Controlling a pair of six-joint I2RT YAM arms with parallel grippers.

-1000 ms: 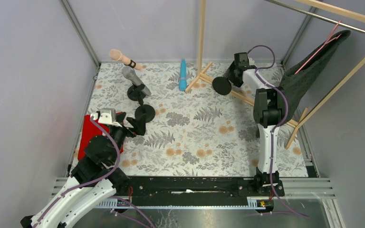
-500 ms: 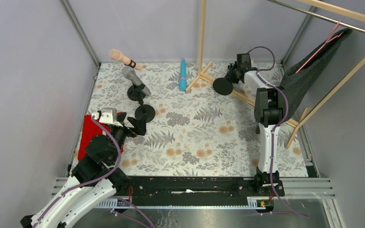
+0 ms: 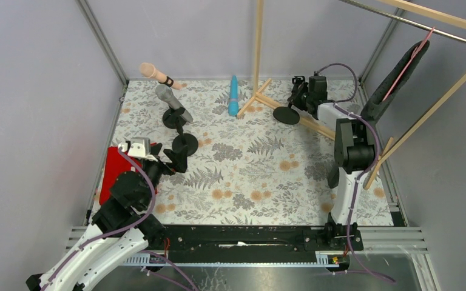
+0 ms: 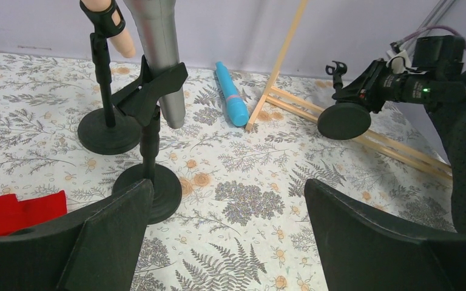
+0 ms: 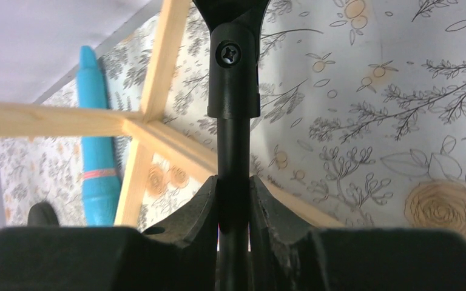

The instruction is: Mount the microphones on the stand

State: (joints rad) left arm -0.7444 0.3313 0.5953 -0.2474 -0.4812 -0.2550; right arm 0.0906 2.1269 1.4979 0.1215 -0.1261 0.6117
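A peach-pink microphone [image 3: 151, 71] sits clipped in the far black stand [image 3: 173, 118]. A silver-grey microphone [image 3: 168, 97] is clipped in the nearer stand [image 3: 185, 143]. Near the back wall a cyan-blue microphone [image 3: 233, 97] lies flat on the floral mat, also visible in the left wrist view [image 4: 230, 96]. My right gripper [image 5: 233, 200] is shut on the pole of a third stand [image 3: 286, 115], which is tilted with its clip [image 4: 338, 66] empty. My left gripper [image 4: 227, 188] is open over the mat, just in front of the nearer stand's base [image 4: 151, 191].
A wooden rack [image 3: 256, 48] has its feet on the mat beside the blue microphone and under the held stand. A dark cloth [image 3: 394, 85] hangs from a pink hanger at the right. A red cloth [image 3: 112, 173] lies by my left arm.
My right gripper closed on the third stand's pole and rose slightly with it. The right arm swung right, and the hanging dark cloth turned edge-on. The left arm stayed put.
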